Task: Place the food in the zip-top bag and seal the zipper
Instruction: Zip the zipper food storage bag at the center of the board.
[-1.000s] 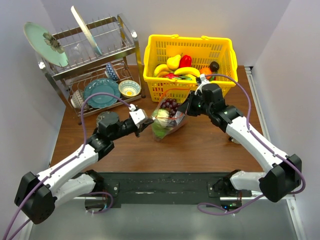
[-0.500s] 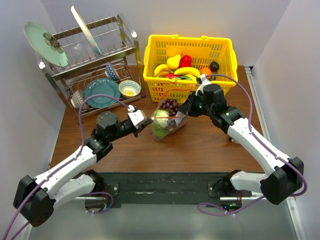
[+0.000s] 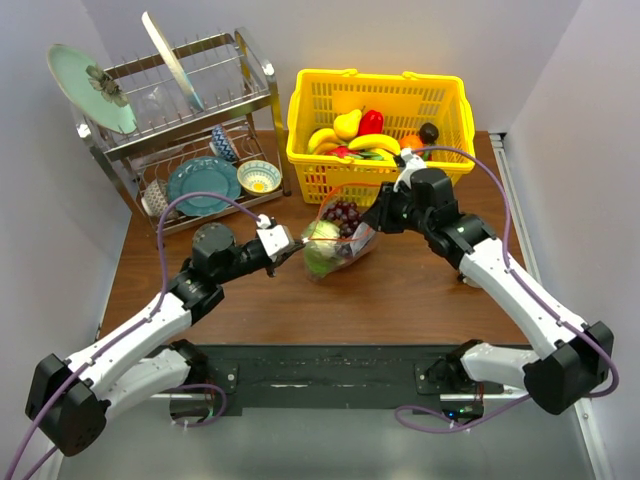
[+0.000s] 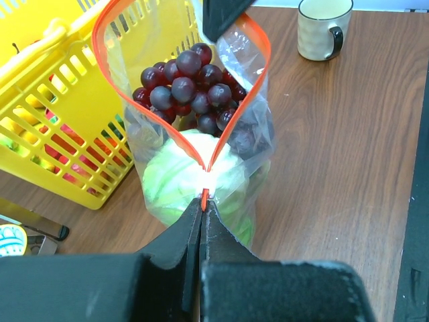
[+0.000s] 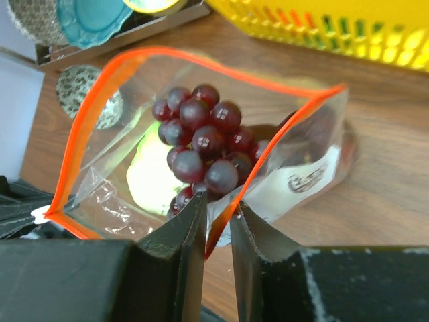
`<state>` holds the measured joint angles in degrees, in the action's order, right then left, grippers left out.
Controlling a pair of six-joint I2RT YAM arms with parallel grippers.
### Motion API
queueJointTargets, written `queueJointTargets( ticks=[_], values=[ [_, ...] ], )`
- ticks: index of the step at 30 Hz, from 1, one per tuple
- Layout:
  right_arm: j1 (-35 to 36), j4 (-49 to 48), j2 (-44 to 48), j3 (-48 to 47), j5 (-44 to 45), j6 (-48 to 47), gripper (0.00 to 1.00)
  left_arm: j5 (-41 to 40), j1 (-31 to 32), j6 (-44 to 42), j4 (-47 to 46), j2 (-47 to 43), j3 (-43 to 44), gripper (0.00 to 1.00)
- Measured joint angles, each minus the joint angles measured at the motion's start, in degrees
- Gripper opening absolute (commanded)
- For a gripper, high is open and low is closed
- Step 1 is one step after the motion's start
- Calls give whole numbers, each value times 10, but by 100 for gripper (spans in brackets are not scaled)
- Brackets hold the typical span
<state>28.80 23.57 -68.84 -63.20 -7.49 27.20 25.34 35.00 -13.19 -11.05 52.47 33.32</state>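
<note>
The zip-top bag (image 3: 335,245) is stood on the table (image 3: 420,290) just before the yellow basket (image 3: 380,85), with the grape bunch (image 4: 191,87) inside and the zipper (image 5: 134,57) gaping. One zipper end is clamped by the left gripper (image 4: 203,204). The jaws of the right gripper (image 5: 218,204) are parted about the strip, so the bag may be slumped and spilled.

place: staged kitchen booth | cues: dish rack (image 3: 185,140), yellow basket (image 3: 375,78), plain walls (image 3: 420,35)

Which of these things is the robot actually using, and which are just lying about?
In the job: zip-top bag, orange zipper, grape bunch, green cabbage, left end effector, right end effector.
Lying about: dish rack, mug, yellow basket, though its fruit might follow.
</note>
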Motion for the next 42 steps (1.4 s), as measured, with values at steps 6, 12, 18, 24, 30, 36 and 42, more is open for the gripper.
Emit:
queueJointTargets(
  ticks=[6,12,18,24,30,36,42],
  values=[
    [0,8,35,-14,19,-44,34,0,0,-11,2,-1,0,0],
    [-3,-25,62,-17,-47,-109,50,2,0,-16,12,-10,3,0],
    [7,-97,54,-17,-207,-197,51,6,0,-16,18,-18,3,0],
    [53,-96,-6,-43,-300,-317,54,10,0,-15,28,-21,3,0],
    [108,-58,-24,-62,-321,-409,51,11,0,-13,35,-21,12,0],
    [171,-26,-24,-79,-276,-457,47,11,0,-8,41,-18,22,0],
    [201,-21,-25,-77,-208,-467,44,13,0,1,52,-12,32,0]
  ],
)
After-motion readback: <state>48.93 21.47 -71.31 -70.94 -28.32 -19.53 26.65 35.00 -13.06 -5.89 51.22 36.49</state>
